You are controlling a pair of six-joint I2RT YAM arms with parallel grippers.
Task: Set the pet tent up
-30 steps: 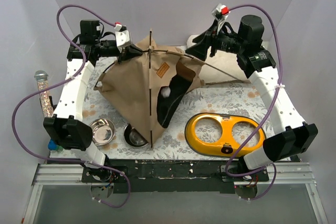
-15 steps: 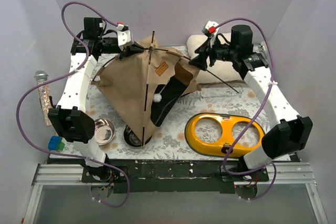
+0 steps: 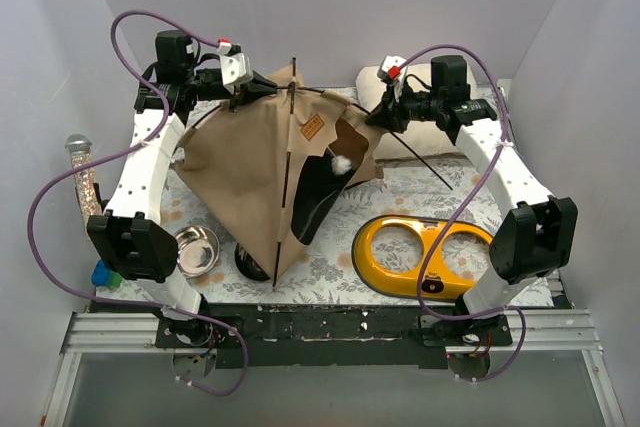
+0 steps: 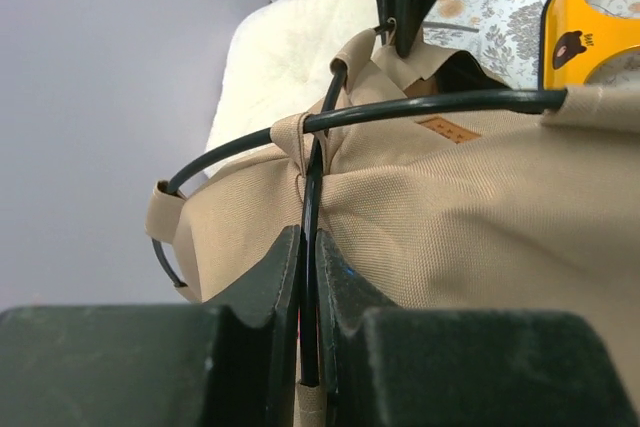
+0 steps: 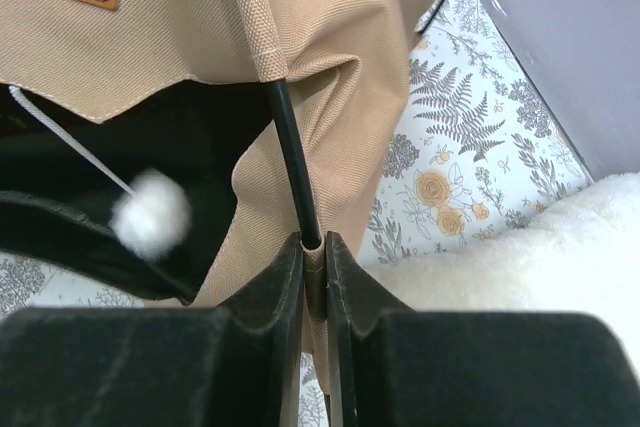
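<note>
Hidden: cream cushion (image 3: 445, 142) partly behind the right arm (image 3: 505, 162); bowl (image 3: 250, 265) mostly under the tent's near hem.
Pet tent (image 3: 250, 162): left of table centre; long axis far-to-near; doorway and pom-pom (image 3: 341, 162) face right.
Left gripper (image 4: 308, 277): clamped on a black rod (image 4: 312, 197).
Right gripper (image 5: 314, 267): clamped on the same rod (image 5: 292, 157), partway along it.

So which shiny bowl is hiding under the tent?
The bowl nearer the yellow stand; the pet tent's edge covers part of it. The other bowl sits fully uncovered beside it.
</note>
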